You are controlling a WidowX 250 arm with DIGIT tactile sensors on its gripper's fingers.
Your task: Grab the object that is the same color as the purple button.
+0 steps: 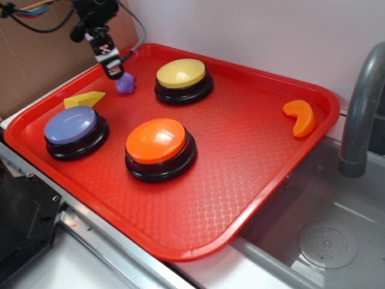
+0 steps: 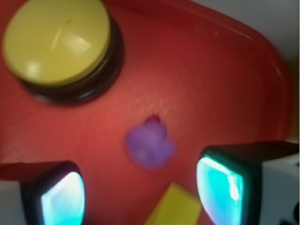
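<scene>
A small lumpy purple object (image 1: 126, 83) lies on the red tray (image 1: 252, 150) near its back left, between the yellow wedge and the yellow button. My gripper (image 1: 112, 71) hangs just above and left of it, not touching it. In the wrist view the purple object (image 2: 150, 145) is a blurred shape ahead of my open gripper (image 2: 143, 194), beyond the gap between the two teal pads (image 2: 63, 199). The purple button (image 1: 71, 125), a lavender dome on a black base, stands at the tray's left front.
A yellow button (image 1: 181, 73) stands just right of the purple object, an orange button (image 1: 156, 141) at the tray's middle. A yellow wedge (image 1: 84, 99) lies left of the object, an orange crescent (image 1: 301, 117) at far right. A grey faucet (image 1: 361, 108) and sink are right.
</scene>
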